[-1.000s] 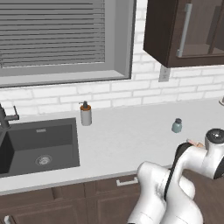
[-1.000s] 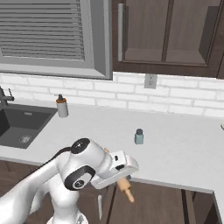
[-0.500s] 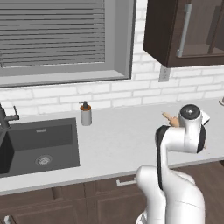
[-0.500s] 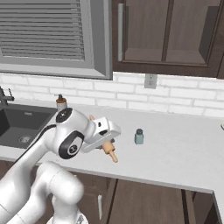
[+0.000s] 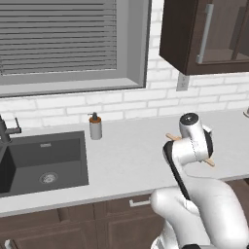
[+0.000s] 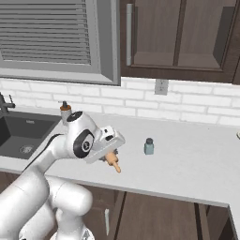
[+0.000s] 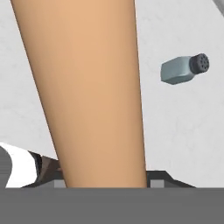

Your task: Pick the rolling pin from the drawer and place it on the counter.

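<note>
My gripper [image 6: 109, 155] is shut on the rolling pin [image 7: 87, 87], a light tan wooden cylinder that I hold tilted just above the pale counter [image 6: 187, 159]. In the right base view one narrow handle end of the rolling pin [image 6: 114, 165] sticks out below the hand. From the left base camera, the rolling pin [image 5: 210, 162] pokes out on both sides of the white wrist, over the counter [image 5: 126, 160]. The hand view looks along the pin down at the counter [image 7: 183, 131]. The drawer is in view below the counter's front edge.
A small teal-grey shaker [image 6: 149, 146] stands on the counter right of the gripper, also the shaker [image 7: 183, 70]. A soap bottle [image 5: 95, 126] stands beside the dark sink [image 5: 44, 160]. Dark upper cabinets [image 5: 204, 34] hang above. Brown lower cabinet fronts [image 5: 97, 219] run beneath.
The arm has lifted the rolling pin from below the counter's front edge up over the counter and swung it left, towards the middle. The shaker and soap bottle have not moved.
</note>
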Robot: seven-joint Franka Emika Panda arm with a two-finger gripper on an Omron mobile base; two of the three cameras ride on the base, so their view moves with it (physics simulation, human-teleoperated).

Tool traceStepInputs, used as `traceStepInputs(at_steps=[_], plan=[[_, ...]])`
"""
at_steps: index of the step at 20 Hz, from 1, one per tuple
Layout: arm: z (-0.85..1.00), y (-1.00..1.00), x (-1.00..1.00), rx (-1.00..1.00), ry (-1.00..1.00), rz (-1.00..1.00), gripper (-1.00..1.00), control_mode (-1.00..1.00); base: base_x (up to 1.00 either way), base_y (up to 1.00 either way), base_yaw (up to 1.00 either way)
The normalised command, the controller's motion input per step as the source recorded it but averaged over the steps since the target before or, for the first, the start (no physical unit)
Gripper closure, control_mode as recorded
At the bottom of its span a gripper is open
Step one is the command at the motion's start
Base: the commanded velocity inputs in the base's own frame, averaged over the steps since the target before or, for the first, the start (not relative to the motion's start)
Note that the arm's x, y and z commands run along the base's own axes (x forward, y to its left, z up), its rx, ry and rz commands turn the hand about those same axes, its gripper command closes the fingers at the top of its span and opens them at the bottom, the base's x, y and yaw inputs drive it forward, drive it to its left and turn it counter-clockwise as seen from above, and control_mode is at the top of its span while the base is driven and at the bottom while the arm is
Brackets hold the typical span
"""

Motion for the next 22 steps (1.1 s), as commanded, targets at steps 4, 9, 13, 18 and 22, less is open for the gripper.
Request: traceStepInputs(at_steps=[4,9,13,18,22], plan=[[-0.64,0.02,0.3,0.0,0.11,0.09,1.0,-1.0,0.0,0.0,0.0],[-0.8,-0.08,0.35,-0.06,0.05,0.1,1.0,-1.0,0.0,0.0,0.0],[-0.29,0.0,0.18,-0.01,0.0,0.0,-1.0,-1.0,0.0,0.0,0.0],[0.18,0.0,0.0,0.0,-0.05,0.0,-1.0,-1.0,0.0,0.0,0.0],[0.85,0.08,0.0,0.0,-0.02,-0.04,-1.0,-1.0,0.0,0.0,0.0]])
